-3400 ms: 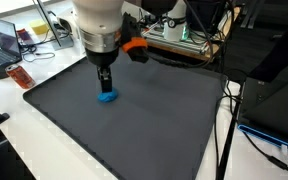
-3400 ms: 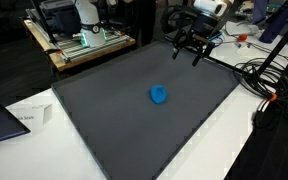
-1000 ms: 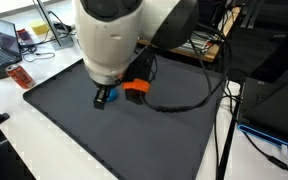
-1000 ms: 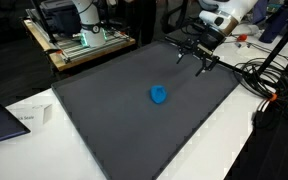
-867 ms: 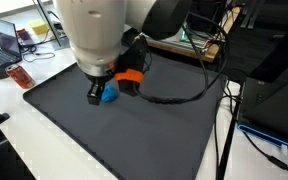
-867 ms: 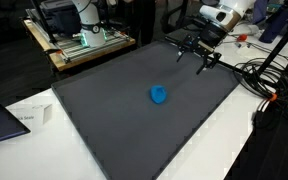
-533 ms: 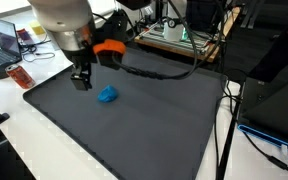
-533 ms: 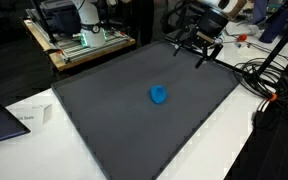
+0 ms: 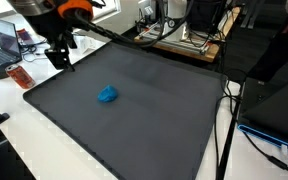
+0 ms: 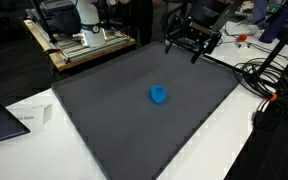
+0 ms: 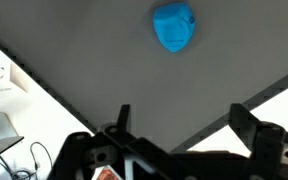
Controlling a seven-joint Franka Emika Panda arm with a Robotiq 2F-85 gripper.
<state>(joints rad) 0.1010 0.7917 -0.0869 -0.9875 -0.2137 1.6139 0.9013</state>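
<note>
Single-arm scene, seen from three cameras. The hand (image 9: 58, 58) hovers over the far margin of a dark grey mat (image 9: 144, 125), its two fingers (image 11: 123, 113) spread wide apart and gripping nothing; in the wrist view bare mat, its edge and some white worktop lie between them. The blue lump (image 11: 174, 27), a small crumpled-looking piece, rests on the mat well apart from the hand, ahead of the fingertips and slightly off the line between them. In both exterior views it lies alone near the middle of the mat (image 10: 114, 105), below and inward of the hand (image 10: 187, 47), touching nothing else. No brand or label can be read. A white box on the white worktop (image 10: 229, 140) carries print too small to make out, and a red drink can (image 9: 19, 77) beside the mat corner nearest the hand is likewise illegible. The mat covers most of the worktop. Beyond the hand stand an open laptop (image 9: 4, 42), a bench with a metal-framed machine (image 10: 84, 35), and black cables (image 10: 269, 85) trailing off the worktop edge: a cluttered laboratory room.
</note>
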